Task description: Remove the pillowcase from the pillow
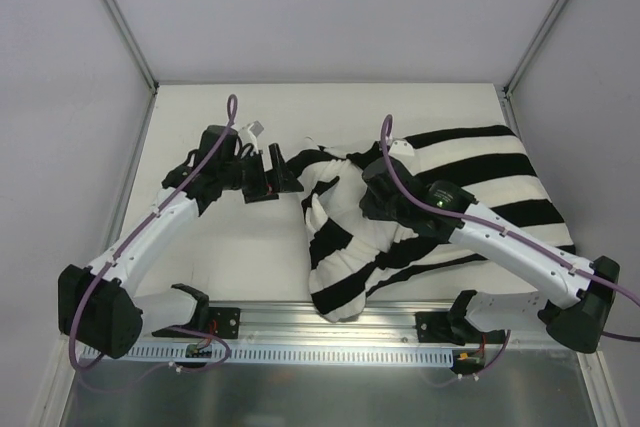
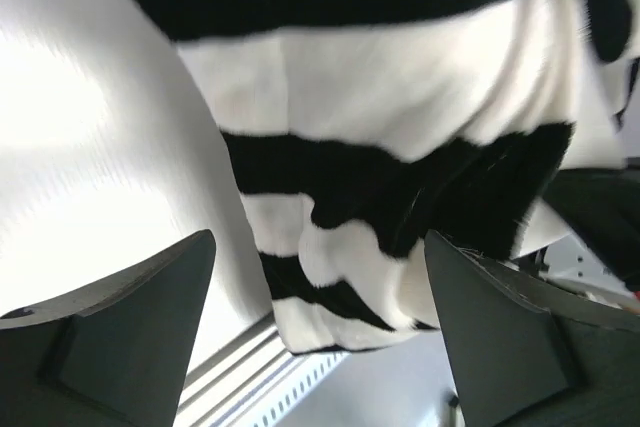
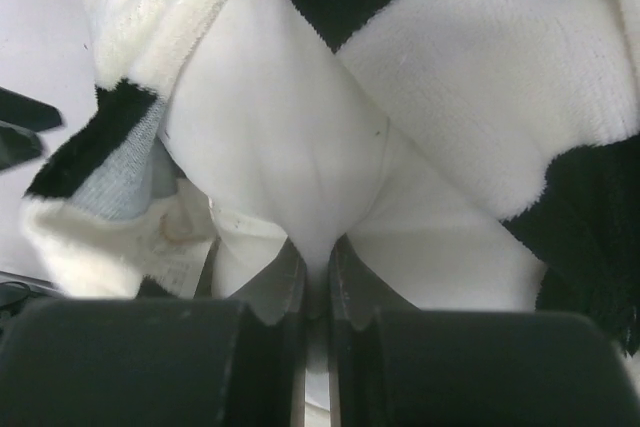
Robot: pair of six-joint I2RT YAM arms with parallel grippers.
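The black-and-white striped pillowcase [image 1: 480, 182] lies bunched over the right half of the table, its open end toward the middle. Plain white pillow [image 3: 300, 147] fabric shows through that opening. My right gripper [image 3: 318, 247] is shut on a fold of this smooth white pillow fabric, with the fuzzy striped pillowcase [image 3: 500, 77] around it. In the top view the right gripper [image 1: 372, 197] is sunk into the bunched cloth. My left gripper [image 1: 283, 175] stands open just left of the pillowcase's edge. Seen from the left wrist, the left gripper [image 2: 318, 237] has wide-apart fingers holding nothing, and the pillowcase [image 2: 400, 77] hangs beyond them.
The white table [image 1: 200, 267] is bounded by grey enclosure walls at the left, back and right. A metal rail [image 1: 330, 322] runs along the near edge between the arm bases. A striped corner of the cloth reaches down to that rail.
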